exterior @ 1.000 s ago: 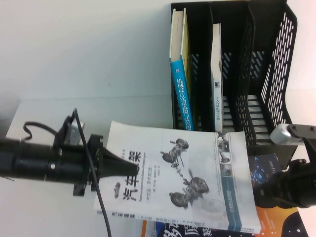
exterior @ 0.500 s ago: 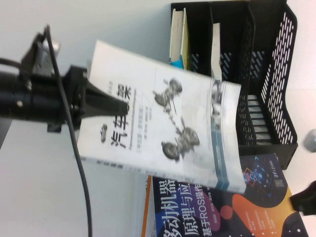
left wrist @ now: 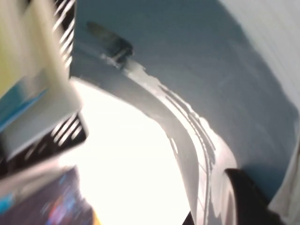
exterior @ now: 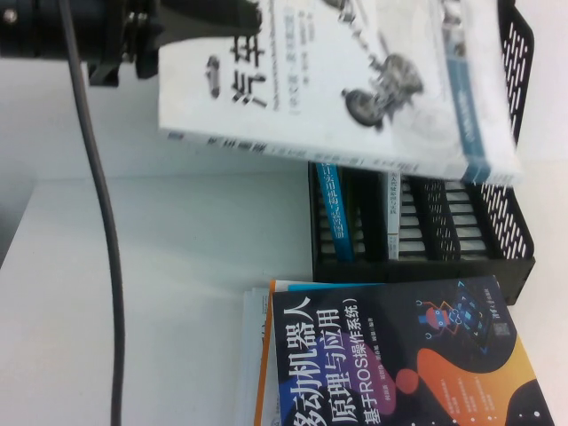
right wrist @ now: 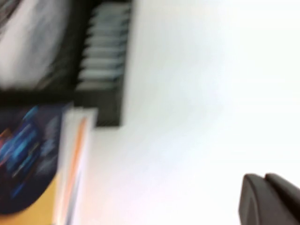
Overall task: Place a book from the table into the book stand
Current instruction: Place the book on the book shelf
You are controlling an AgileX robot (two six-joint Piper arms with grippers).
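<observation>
Nearest me, at the bench's [exterior: 133,266] near edge: the dark book [exterior: 399,355] with white title and orange graphics, lying flat on a small stack, untouched.

Behind it the book stand [exterior: 506,240] sits at the far right of the bench, with the blue-spined book [exterior: 337,226] and a thin white one upright in its left slots; the right slot looks free.

What changed: over the last second I've brought the book [exterior: 355,80] up off the bench. It was low, just in front of the stand, and now it hangs well clear above it, covering the stand's top in the high view, cover still facing up and roughly flat (not yet turned upright).

Left pincer [exterior: 222,13] is at the book's left edge, about midway across the high view, clamped on the book; the left wrist view shows the teal back cover [left wrist: 197,61] close up.

Right pincer [right wrist: 269,201]: only a dark tip shows in its own wrist view, off to the bench's right edge. It has pulled out of the high view. It's closed and empty.

My read: lift done, clearance gained. Book needs rotating onto its edge before lowering into a slot.
</observation>
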